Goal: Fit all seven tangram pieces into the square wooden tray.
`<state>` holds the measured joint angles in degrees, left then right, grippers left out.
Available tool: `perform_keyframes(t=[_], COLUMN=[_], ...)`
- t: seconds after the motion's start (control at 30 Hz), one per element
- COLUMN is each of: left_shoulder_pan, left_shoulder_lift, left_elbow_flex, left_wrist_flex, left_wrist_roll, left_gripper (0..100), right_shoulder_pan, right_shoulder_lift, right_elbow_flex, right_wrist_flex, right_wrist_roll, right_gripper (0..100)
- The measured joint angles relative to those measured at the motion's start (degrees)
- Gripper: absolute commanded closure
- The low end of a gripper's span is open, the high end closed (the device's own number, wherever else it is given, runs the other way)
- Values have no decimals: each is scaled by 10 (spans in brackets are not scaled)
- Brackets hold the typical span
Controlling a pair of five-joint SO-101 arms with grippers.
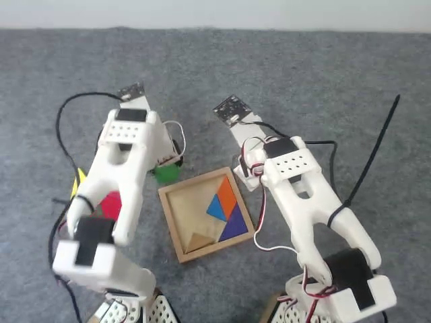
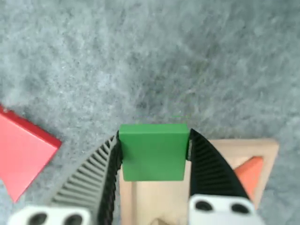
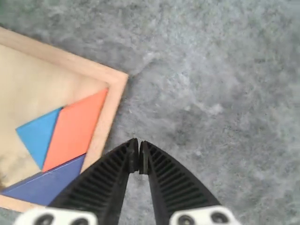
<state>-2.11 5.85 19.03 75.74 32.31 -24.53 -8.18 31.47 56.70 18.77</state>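
Had green piece (image 2: 152,152) pinched flat-sided in left gripper (image 2: 153,138), right at tray (image 2: 265,146) corner rim, with bare floor just behind, away from arm bases. Had right gripper (image 3: 139,149) closed on nothing, beside opposite rim.

Bright, even, diffuse light from overhead across the grey worktop (image 1: 323,81). Shadows are soft and weak, with faint darker patches on the felt under both arms. White arm shells read brightest in high view. Right wrist view has dim shadow under the black fingers (image 3: 108,178). Green piece (image 2: 152,152) is evenly lit.
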Motion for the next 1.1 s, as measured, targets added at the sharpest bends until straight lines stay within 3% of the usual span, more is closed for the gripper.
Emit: perform_keyframes(t=[0.23,0.53,0.9,1.1], left_shoulder_pan=[66,211,252,260], left_shoulder_lift=[-128,-137,-127,-128], left_elbow_flex=[145,179,205,255], left_wrist_flex=[-80,-97,-84,-129], left_wrist_roll=[-97,-243,-269,-267], left_gripper=[909,909,911,910], right_shoulder_pan=[56,140,175,178], right_shoulder_lift=[0,0,0,0], right_elbow_flex=[0,-26,-30,-30], right_wrist_flex=[0,0,0,0], right_wrist_roll=[-65,-147,-178,-185], right_gripper=[976,974,972,972])
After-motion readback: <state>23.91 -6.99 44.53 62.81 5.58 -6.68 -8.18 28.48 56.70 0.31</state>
